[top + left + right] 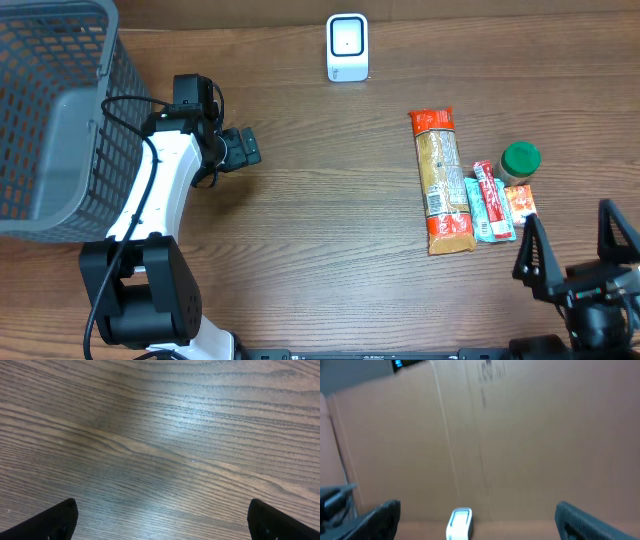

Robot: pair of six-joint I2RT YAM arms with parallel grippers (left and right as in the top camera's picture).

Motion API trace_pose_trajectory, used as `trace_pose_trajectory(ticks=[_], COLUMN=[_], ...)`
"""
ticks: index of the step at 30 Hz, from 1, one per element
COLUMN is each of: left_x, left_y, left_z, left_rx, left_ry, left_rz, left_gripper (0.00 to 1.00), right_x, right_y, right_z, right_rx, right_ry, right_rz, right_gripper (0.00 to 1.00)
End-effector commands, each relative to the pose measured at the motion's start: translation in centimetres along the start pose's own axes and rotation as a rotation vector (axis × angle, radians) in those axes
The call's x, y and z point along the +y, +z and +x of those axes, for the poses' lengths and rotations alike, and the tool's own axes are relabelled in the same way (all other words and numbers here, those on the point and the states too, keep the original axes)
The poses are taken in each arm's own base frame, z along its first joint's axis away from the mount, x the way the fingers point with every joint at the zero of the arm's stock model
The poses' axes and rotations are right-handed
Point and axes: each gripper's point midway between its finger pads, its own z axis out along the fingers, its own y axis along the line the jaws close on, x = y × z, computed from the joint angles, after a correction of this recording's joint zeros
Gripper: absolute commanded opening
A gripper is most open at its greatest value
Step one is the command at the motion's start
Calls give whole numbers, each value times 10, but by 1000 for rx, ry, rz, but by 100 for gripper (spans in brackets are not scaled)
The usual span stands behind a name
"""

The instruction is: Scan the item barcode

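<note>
As seen from overhead, the wooden surface (330, 250) carries five goods grouped at its right side. They are a long orange-and-tan packet (442, 180), a narrow red packet (490, 202) lying on a teal one touching its right flank, a small orange sachet (521, 202) just beside that, and a green-lidded jar (520, 160) on the far side of the sachet. None is held. The white scanner (347, 47) stands at the far edge, near the middle, well apart from the goods.

Right pincer (569, 218): at the near right corner, just on the near side of the goods, jaws spread wide and empty. Its wrist view looks level across the surface, with the scanner small at bottom centre before a plain brown wall (520, 435).

Left pincer (250, 147): at the left of the surface, near a grey mesh basket (60, 120), jaws likewise wide apart and empty. Its wrist view shows only bare wood grain between the two dark fingertips (50, 521).
</note>
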Motion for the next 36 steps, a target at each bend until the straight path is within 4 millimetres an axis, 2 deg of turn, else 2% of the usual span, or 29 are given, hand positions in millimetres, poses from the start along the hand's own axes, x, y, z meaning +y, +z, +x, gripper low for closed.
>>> trace_pose_trajectory(ticks=[1,6,9,14,16,21,26,31,36], left_x=[-2,-2,-2,-2,-2,-2,-2,-2,-2], left_y=[-10,-10,-10,-10,-10,-10,-10,-10,-10], left_z=[-7,-7,-7,-7,-7,-7,-7,-7,-7], left_rx=[-35,-35,-35,-35,-35,-36,-35,-35,-36], left_ry=[20,20,20,20,20,20,20,20,20], left_rz=[4,4,4,4,4,4,4,4,4], left_gripper=[100,100,100,100,100,100,100,100,100], right_x=[3,9,10,-4,-11,-21,-26,-33,-33], right_y=[7,12,13,19,20,20,17,8,8], right_z=[8,13,24,65,92,135,162,197,197], right_rx=[-63,-159,-171,-90,-35,64,175,324,322], right_ry=[-15,-87,-133,-128,-118,-102,-83,-57,-73], right_rz=[-42,-104,-127,-93,-85,-67,-49,-24,-22], right_gripper=[100,100,100,100,100,100,100,100,100])
